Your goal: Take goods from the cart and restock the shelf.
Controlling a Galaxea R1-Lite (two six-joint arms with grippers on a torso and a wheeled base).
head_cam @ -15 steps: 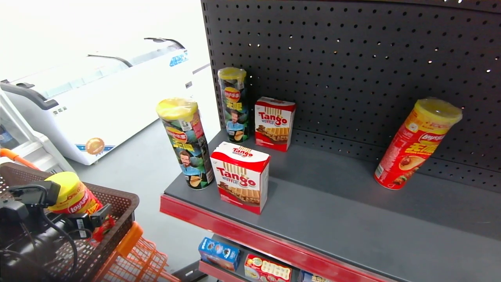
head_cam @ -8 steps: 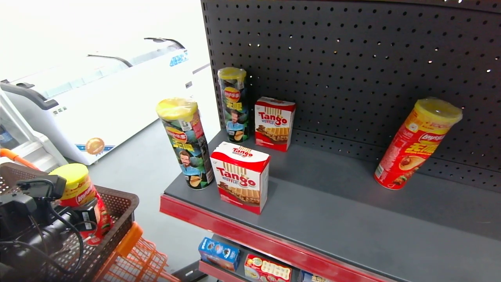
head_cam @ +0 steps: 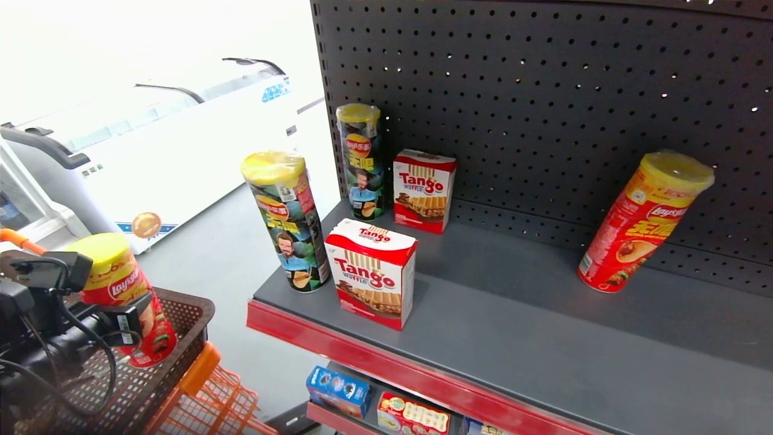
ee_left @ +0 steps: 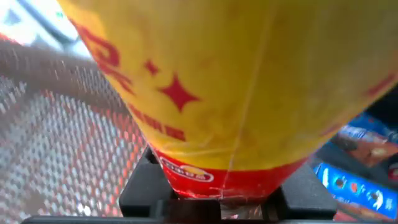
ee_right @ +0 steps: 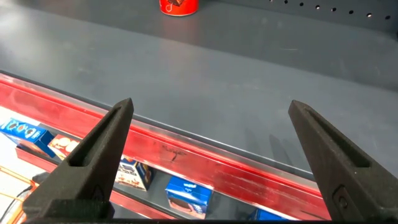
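Over the brown cart basket (head_cam: 193,308) at the robot's left, the head view has the left hand (head_cam: 99,299) clamped on a red chip can (head_cam: 127,290) with a yellow lid, a finger on each side of its middle. The can stands nearly upright, lid above the rim and base inside the basket walls. That grip probably suits carrying it across and setting it down on its base. On the shelf (head_cam: 513,326), 2 green chip cans (head_cam: 287,223) and 2 wafer boxes (head_cam: 371,272) are grouped at the left end. A chip can (head_cam: 640,223) of the same red kind stands in front of the pegboard (head_cam: 543,90) at the right. The bare stretch between looks the likely spot for the new can.

Close along the can's wall, the left wrist view adds the contact itself: the fingers (ee_left: 144,186) press against the can's red band, with basket mesh (ee_left: 56,143) behind.

Farther right, the right wrist view supplies the right hand (ee_right: 211,106), spread wide and holding nothing, just above the shelf's red front edge (ee_right: 205,158). Blue boxes (ee_right: 186,196) sit on the tier below.
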